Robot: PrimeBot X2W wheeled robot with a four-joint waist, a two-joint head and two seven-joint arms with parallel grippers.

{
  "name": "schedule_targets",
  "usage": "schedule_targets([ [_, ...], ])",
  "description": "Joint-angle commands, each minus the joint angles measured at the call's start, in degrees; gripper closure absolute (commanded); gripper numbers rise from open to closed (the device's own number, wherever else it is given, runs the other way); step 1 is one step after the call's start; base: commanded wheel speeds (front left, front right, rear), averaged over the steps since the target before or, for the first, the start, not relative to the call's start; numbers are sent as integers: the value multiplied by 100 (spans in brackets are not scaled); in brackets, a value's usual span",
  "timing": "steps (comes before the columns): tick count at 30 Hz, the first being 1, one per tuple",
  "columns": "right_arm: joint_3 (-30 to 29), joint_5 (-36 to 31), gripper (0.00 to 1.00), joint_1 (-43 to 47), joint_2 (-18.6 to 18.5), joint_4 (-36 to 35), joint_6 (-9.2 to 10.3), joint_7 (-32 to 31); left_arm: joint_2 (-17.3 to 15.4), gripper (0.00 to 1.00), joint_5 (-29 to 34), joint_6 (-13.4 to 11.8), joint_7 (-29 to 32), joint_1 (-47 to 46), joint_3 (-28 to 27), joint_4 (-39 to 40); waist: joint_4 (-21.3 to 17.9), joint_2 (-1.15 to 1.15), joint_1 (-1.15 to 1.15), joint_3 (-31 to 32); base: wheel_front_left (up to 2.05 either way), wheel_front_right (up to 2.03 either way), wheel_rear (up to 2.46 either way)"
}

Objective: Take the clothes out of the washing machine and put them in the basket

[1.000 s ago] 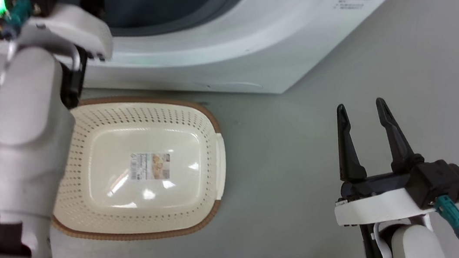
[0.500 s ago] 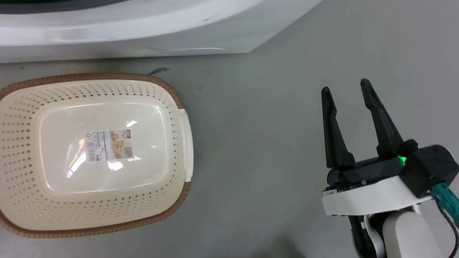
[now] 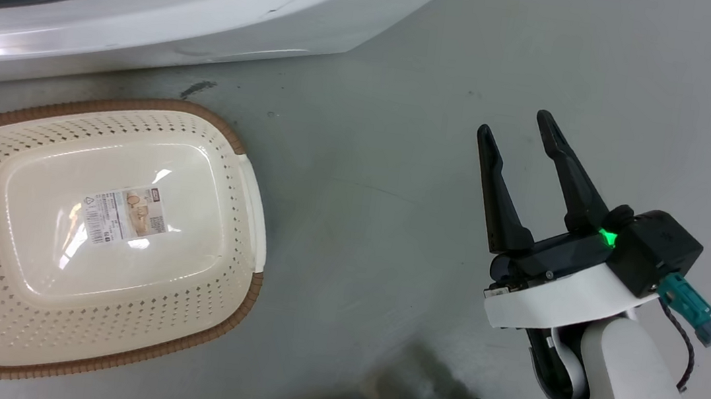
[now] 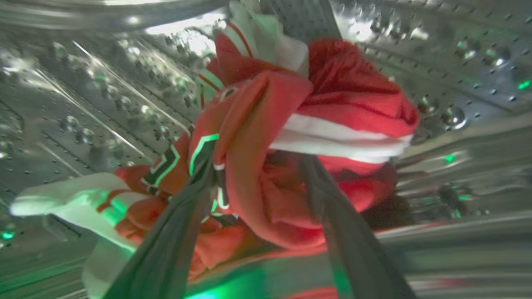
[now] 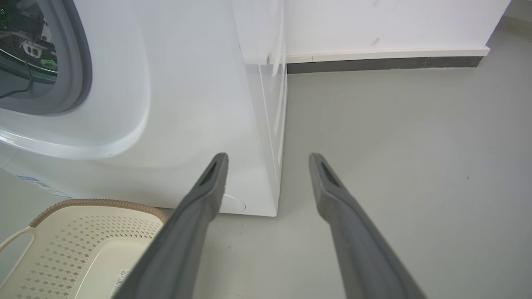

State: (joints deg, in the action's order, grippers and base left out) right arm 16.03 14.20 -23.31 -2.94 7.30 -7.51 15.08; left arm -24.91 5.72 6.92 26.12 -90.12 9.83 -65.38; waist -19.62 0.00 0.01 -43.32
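Clothes (image 4: 349,91): one red jersey bundle with white bands and dark lettering, lying inside the drum; not yet taken out.

1. Washing machine (image 3: 215,13). White front-loader, seen from above in the head view and side-on in the right wrist view (image 5: 187,83), with the grey porthole rim at that view's left. The perforated steel drum (image 4: 104,104) surrounds the bundle on all sides.

2. Basket (image 3: 134,123). Cream with a brown rim, standing on the grey floor (image 3: 400,164) just in front of the machine. It is empty, and its near corner also shows in the right wrist view (image 5: 104,232).

3. Left gripper (image 4: 259,162). It is inside the drum with its fingers spread, one on each side of a thick red fold. Cloth drapes over the left-hand fingertip. The gap looks as wide as the idle gripper's, so no pinch is judged made yet.

4. Right gripper (image 3: 515,123). Its fingers are apart and hold nothing. It hangs over bare floor, well to the right of the basket, and in its own wrist view (image 5: 268,154) it points at the machine's corner.

5. Paper label (image 3: 126,215). It lies flat on the basket base, uncovered.

Step in hand: taking hold of the jersey in the drum. The next move calls for closing firmly on the fold. The whole bundle, with the trailing white sleeve, then has to come out through the porthole without snagging, before it is carried down over the basket.
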Motion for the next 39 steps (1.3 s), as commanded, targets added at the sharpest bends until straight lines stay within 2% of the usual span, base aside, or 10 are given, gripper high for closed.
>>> schedule_targets([
  [1, 24, 30, 0, -69, 11, 12, 4, 13, -42, 0, -45, 15, 213, -103, 25, -72, -40, 0, -1, -34, 0, 0, 0],
  [4, 44, 50, 0, -81, 11, 21, 4, 13, -51, 0, -73, 27, 519, -156, 39, -152, -59, 0, -1, -50, 0, 0, 0],
  [5, 49, 77, 0, -93, 11, 28, 4, 13, -51, 70, -145, 27, 770, -199, -5, -208, -68, 0, -1, -59, 0, 0, 0],
  [6, 51, 87, 0, -99, 11, 31, 4, 13, -52, 97, -164, 1, 847, -209, -13, -208, -71, 0, -1, -58, 0, 0, 0],
  [7, 55, 89, 0, -102, 11, 33, 4, 13, -54, 100, -191, -24, 914, -207, -24, -207, -74, 0, -1, -55, 0, 0, 0],
  [15, 17, 49, 0, -136, 11, 96, 4, 13, 19, 100, -380, -261, 923, 43, -131, -39, -22, 0, -1, 75, 0, 0, 0],
  [19, 6, 21, 0, -101, 11, 185, 4, 13, 74, 100, -508, -516, 411, 396, -221, 158, 57, 0, -1, 312, 0, 0, 0],
  [26, -81, -154, 0, 58, 9, 441, 4, 13, 299, 100, -733, -743, -827, 1220, -320, 342, 268, 0, -1, 951, 0, 0, 0],
  [35, -254, -450, 0, 425, 7, 809, 4, 13, 646, 100, -1010, -768, -2290, 2148, -373, 175, 565, 0, -1, 1947, 0, 0, 0],
  [39, -332, -523, 0, 625, 6, 925, 4, 12, 823, 100, -1121, -692, -2828, 2543, -387, 10, 677, 0, -1, 2405, 0, 0, 0],
])
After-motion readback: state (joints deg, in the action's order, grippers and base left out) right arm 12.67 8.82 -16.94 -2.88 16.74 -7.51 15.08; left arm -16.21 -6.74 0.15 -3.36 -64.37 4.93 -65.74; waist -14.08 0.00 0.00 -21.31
